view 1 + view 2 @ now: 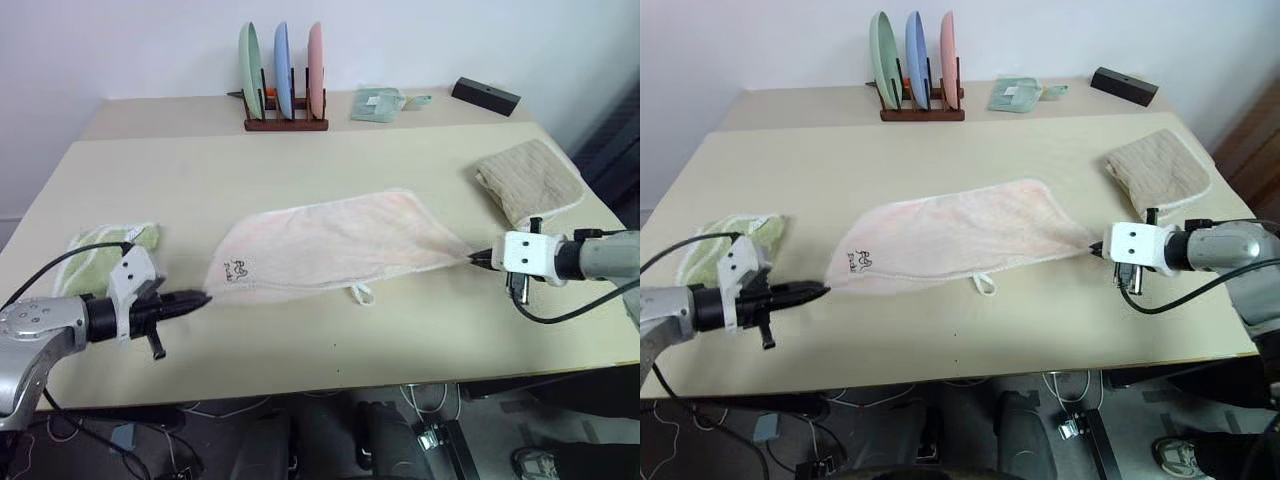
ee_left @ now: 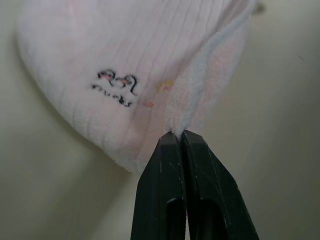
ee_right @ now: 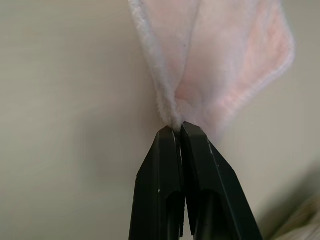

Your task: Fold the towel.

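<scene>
Two end effectors, left (image 1: 200, 299), right (image 1: 474, 258), clenched on pale pink towel (image 1: 330, 243) ends; stretched; logo at left.

Beige table (image 1: 330, 330) spans the frame; a second tabletop (image 1: 180, 115) abuts it along the upper edge. Plain white wall (image 1: 120, 45) across the top. Dark floor (image 1: 330, 440) with tangled cables (image 1: 425, 405) along the bottom. Even, soft light.

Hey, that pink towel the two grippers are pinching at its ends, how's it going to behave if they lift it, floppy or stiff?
Likely floppy: the pink towel bunches into folds where the left gripper and right gripper pinch it. It probably sags in the middle if lifted, since only its two ends are held. It looks light and thin, and the terry surface should resist slipping from the shut fingers.
</scene>
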You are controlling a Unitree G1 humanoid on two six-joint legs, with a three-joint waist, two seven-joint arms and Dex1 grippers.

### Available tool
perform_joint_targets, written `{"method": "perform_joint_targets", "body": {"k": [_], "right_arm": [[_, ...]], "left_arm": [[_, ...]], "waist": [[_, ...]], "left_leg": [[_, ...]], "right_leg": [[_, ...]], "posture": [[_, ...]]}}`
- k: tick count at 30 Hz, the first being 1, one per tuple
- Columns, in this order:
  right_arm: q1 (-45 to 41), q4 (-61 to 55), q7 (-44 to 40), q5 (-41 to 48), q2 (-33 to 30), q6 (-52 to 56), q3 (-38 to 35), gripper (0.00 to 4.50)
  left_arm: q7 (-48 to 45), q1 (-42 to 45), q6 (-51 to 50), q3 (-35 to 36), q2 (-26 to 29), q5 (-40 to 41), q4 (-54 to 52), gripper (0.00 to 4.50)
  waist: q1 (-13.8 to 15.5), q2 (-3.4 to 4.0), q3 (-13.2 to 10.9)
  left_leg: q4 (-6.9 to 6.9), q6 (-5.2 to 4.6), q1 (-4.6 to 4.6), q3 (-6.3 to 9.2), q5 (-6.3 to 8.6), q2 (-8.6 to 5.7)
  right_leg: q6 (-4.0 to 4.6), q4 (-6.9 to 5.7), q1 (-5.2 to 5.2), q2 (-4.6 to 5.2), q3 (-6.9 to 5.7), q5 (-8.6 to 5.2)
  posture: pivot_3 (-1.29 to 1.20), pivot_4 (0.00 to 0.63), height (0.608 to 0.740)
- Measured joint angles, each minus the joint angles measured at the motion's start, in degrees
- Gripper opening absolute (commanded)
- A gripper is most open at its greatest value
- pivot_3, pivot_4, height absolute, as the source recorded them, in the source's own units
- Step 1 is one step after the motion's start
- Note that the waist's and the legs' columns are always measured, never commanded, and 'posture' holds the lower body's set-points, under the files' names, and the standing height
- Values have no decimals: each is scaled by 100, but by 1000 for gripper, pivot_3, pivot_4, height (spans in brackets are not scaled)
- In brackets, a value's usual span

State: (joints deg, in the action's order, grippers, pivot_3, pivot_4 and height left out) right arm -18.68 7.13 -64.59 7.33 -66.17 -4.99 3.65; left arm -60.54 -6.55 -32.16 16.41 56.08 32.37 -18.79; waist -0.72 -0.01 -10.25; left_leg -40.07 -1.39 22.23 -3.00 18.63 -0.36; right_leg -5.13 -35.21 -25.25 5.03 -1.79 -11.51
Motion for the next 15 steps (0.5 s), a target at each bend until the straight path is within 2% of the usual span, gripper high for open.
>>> {"method": "perform_joint_targets", "body": {"k": [6,9,13,15], "right_arm": [[977,-1117,-841,803,-582,1341,-607,105],[1559,-1513,-1198,990,-894,1756,-934,105],[2005,-1570,-1428,832,-1184,1832,-1248,105],[1856,-1459,-1306,646,-1153,1690,-1246,105]], "left_arm": [[-332,-665,-98,280,175,71,-178,0],[-363,-713,-95,267,171,64,-223,0],[-278,-523,7,125,68,6,-417,0],[-99,-240,61,-124,-143,-75,-494,0]], "waist": [[31,0,1],[84,0,0],[142,0,2],[146,0,2]], "left_leg": [[1,-1,-3,0,1,0],[0,-2,-1,-2,1,-1],[-2,-2,-1,-7,2,-2],[-4,-2,-1,-8,1,-4]], "right_leg": [[8,5,5,0,-4,-5],[9,10,3,0,-4,-6],[11,12,4,1,-3,-7],[11,13,5,0,-2,-7]], "posture": [[0,150,740],[0,150,740],[0,150,740],[0,150,740]]}}
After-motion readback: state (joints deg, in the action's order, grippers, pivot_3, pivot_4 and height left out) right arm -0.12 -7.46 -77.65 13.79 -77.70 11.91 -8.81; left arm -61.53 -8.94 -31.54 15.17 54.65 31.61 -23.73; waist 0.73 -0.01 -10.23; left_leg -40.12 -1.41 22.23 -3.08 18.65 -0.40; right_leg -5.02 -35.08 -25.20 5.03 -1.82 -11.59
